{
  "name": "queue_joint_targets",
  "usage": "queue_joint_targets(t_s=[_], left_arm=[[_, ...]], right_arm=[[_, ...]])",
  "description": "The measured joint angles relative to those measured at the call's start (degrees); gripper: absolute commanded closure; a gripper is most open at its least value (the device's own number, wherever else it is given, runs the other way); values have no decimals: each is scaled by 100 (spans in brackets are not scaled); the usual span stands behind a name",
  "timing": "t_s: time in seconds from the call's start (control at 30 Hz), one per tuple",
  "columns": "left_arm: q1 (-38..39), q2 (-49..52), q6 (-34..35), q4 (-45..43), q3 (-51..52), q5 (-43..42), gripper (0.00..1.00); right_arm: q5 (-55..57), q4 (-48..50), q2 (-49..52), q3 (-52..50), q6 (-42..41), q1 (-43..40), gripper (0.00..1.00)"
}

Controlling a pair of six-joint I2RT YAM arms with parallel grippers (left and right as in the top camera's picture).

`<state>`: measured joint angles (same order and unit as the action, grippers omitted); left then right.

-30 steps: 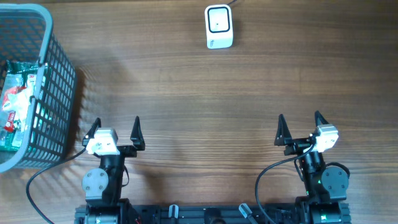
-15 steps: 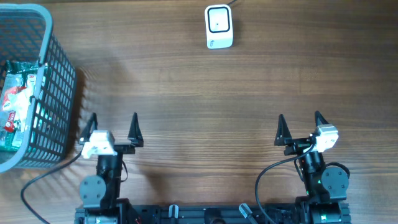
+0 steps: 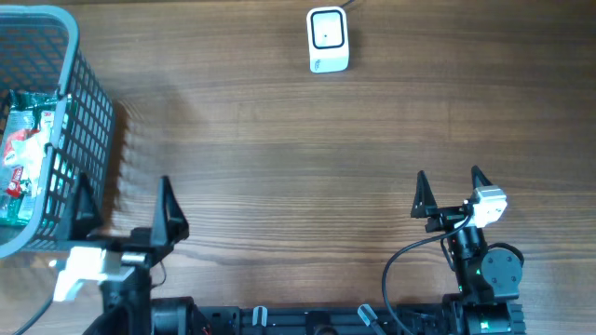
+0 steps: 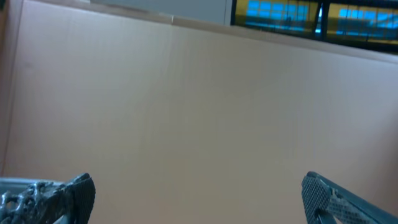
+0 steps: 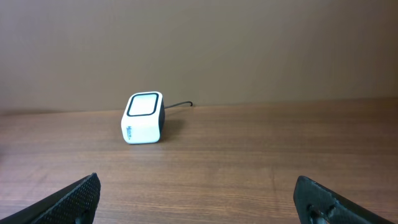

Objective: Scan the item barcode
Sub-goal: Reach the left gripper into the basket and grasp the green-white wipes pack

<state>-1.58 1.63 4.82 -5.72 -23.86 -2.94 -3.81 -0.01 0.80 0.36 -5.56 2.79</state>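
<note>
Below me lies a brown wood-grain worktop [image 3: 307, 140], its grain running side to side. At my left a grey-blue lattice basket [image 3: 91, 130] stands on it, cut off at the edge of view. Ahead I see a plain beige panel [image 4: 186, 106], with blue-lit panes [image 4: 280, 12] above it.

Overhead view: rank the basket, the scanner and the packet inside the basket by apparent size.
1. basket, clearly largest, though cropped by the frame edge.
2. packet, partly hidden by the basket wall.
3. scanner, smallest.
</note>
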Motion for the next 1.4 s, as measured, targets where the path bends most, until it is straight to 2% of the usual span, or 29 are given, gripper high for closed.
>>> queue_joint_targets(t_s=[0.17,0.27,0.4,0.57,0.67,0.87,1.13,1.4], left_arm=[[0,719,0,826,-1357,-13,0],[2,1397,4,1655,-2271,-20,0],[2,2500,11,3257,-3617,-170,0],[2,4378,20,5403,-5460,-304,0],[2,5372,20,6002,-6111,-317,0],[2,6579,20,6022,-6253,-269,0],[-118,6865,17,5899,-6253,682,0],[-1604,6883,20,5845,-6253,1078,0]], right_arm=[[0,-2,0,0,0,0,0],[0,-2,0,-2,0,0,0],[2,0,0,-2,0,0,0],[2,-2,0,0,0,0,1],[2,-2,0,-2,0,0,0],[2,-2,0,0,0,0,0],[2,-2,0,-2,0,0,0],[2,-2,0,-2,0,0,0]])
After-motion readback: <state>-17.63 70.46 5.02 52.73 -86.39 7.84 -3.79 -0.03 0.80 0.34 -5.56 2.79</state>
